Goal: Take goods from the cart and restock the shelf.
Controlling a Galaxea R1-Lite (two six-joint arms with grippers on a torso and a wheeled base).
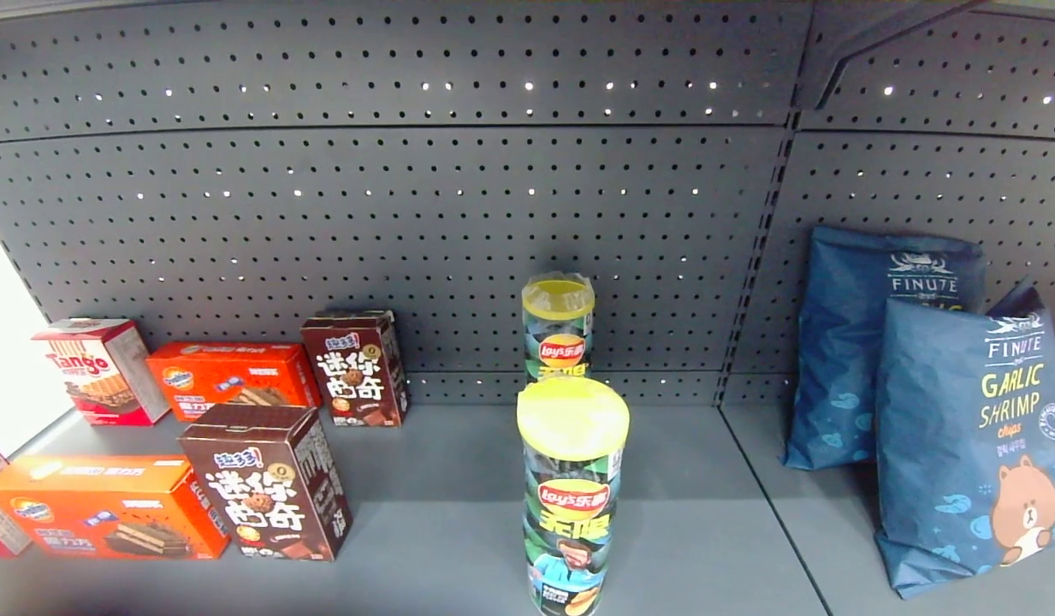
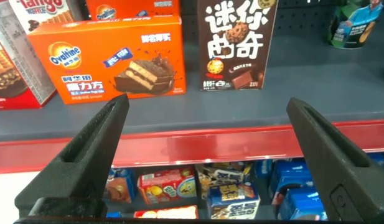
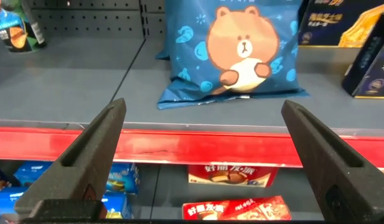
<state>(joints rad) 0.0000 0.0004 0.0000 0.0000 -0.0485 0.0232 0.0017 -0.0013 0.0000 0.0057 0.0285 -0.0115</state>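
The grey shelf (image 1: 459,479) holds snack goods. Two chip cans with yellow lids stand mid-shelf, one in front (image 1: 571,496) and one behind (image 1: 559,327). My left gripper (image 2: 207,102) is open and empty, level with the shelf's red front strip (image 2: 198,146), facing an orange wafer box (image 2: 104,59) and a brown cookie box (image 2: 236,43). My right gripper (image 3: 204,104) is open too, with nothing in it. It hangs before the red strip (image 3: 198,146), opposite a blue bear chip bag (image 3: 232,50).
At the shelf's left stand a red-and-white wafer box (image 1: 99,370), two orange boxes (image 1: 232,378) (image 1: 108,505) and two brown boxes (image 1: 354,368) (image 1: 266,481). Two blue bags (image 1: 972,445) (image 1: 869,342) lean at the right. Bare shelf lies between cans and bags. A lower shelf holds more packs (image 2: 167,186).
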